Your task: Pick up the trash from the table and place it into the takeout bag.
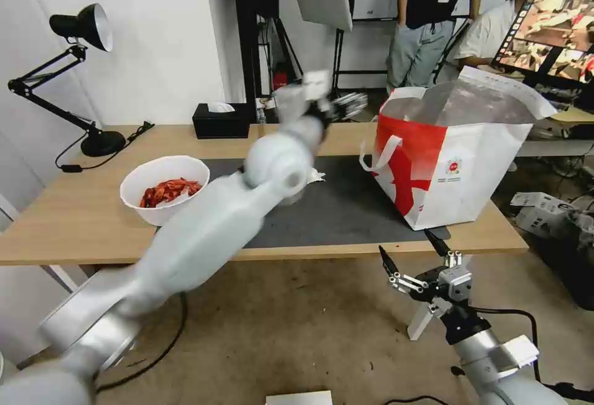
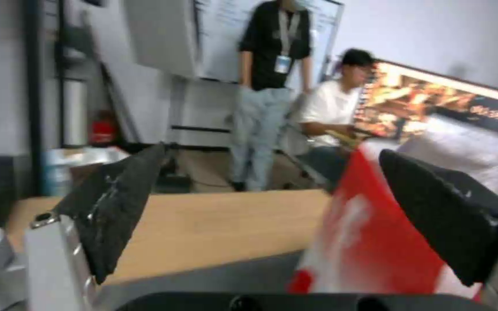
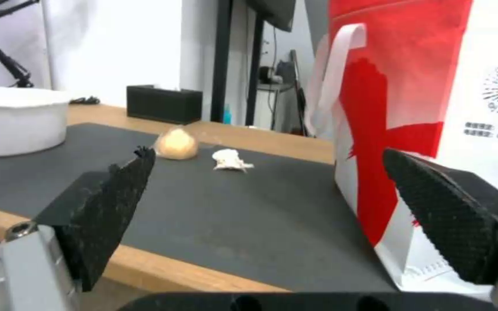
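The left gripper (image 1: 346,105), jaws apart and empty, is raised at upper centre beside the red-and-white takeout bag (image 1: 451,164). The right gripper (image 1: 417,263), also spread, is parked just off the table's near edge. A crumpled tissue (image 3: 230,160) and bagged bun (image 3: 176,144) are seen mid-mat; both look light and soft, best pinched from above.
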Motion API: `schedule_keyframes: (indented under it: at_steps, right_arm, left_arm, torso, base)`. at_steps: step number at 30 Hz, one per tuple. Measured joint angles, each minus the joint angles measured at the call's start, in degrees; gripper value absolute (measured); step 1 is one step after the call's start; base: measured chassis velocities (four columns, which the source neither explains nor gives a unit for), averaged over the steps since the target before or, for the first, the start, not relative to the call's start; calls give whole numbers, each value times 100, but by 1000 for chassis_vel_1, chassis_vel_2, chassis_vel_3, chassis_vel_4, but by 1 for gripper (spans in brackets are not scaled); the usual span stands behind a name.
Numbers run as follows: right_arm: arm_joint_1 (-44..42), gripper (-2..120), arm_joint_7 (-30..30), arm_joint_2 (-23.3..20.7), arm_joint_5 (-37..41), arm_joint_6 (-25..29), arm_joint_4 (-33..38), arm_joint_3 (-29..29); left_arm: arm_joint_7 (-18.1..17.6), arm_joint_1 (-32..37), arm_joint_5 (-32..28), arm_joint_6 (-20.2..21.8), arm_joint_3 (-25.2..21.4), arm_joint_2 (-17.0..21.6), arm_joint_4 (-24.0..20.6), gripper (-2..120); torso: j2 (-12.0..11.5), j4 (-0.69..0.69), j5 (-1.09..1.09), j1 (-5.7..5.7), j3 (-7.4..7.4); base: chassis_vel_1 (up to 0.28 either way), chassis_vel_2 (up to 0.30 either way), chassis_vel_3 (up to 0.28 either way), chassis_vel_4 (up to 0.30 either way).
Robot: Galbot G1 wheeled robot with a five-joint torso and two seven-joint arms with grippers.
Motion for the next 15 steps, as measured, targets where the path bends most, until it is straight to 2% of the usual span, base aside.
schedule_keyframes:
  at_steps: [1,2,3,4,5,7,8,10,11,12,14,15]
  right_arm:
    - [58,100,35,-24,2,-19,-21,-46]
    - [58,100,35,-24,2,-19,-21,-46]
    - [118,100,69,-51,3,-37,-44,-95]
    - [177,100,113,-67,3,-55,-78,-139]
    - [177,100,113,-67,3,-55,-78,-139]
    - [223,100,170,21,3,-61,-138,-166]
    - [223,100,170,21,3,-61,-138,-166]
    - [232,100,249,70,4,-61,-166,-165]
    - [233,100,276,82,7,-61,-172,-165]
    - [233,100,276,82,7,-61,-172,-165]
    - [232,100,359,119,22,-61,-186,-165]
    - [232,100,399,132,26,-61,-194,-168]
  left_arm:
    - [101,517,210,-60,-322,221,-267,100]
    - [101,517,210,-60,-322,221,-267,100]
    - [193,1016,401,-89,-693,397,-498,100]
    - [320,1723,677,-161,-1185,614,-782,100]
    - [320,1723,677,-161,-1185,614,-782,100]
    - [527,2901,1212,-373,-1915,879,-1213,100]
    - [527,2901,1212,-373,-1915,879,-1213,100]
    - [1000,4039,1915,-633,-2774,781,-1560,100]
    - [1165,4417,2148,-739,-3059,672,-1659,100]
    - [1165,4417,2148,-739,-3059,672,-1659,100]
    - [1666,5612,2745,-1094,-3772,199,-1953,100]
    - [1846,5974,2937,-1247,-3966,25,-2041,100]
  torso:
    - [0,-1,-1,0,0]
    - [0,-1,-1,0,0]
    - [0,-1,-3,0,0]
    - [0,7,-1,0,0]
    - [0,7,-1,0,0]
    - [0,4,1,0,0]
    - [0,4,1,0,0]
    - [1,-1,1,-1,-1]
    - [0,-2,2,-1,-1]
    - [0,-2,2,-1,-1]
    - [0,2,-1,-1,-1]
    - [0,2,0,-1,-1]
  base:
    - [0,0,0,0]
    - [0,0,0,0]
    - [0,0,0,0]
    - [0,0,0,0]
    - [0,0,0,0]
    - [0,0,0,0]
    - [0,0,0,0]
    - [0,0,0,0]
    - [0,0,0,0]
    - [0,0,0,0]
    - [0,0,0,0]
    - [0,0,0,0]
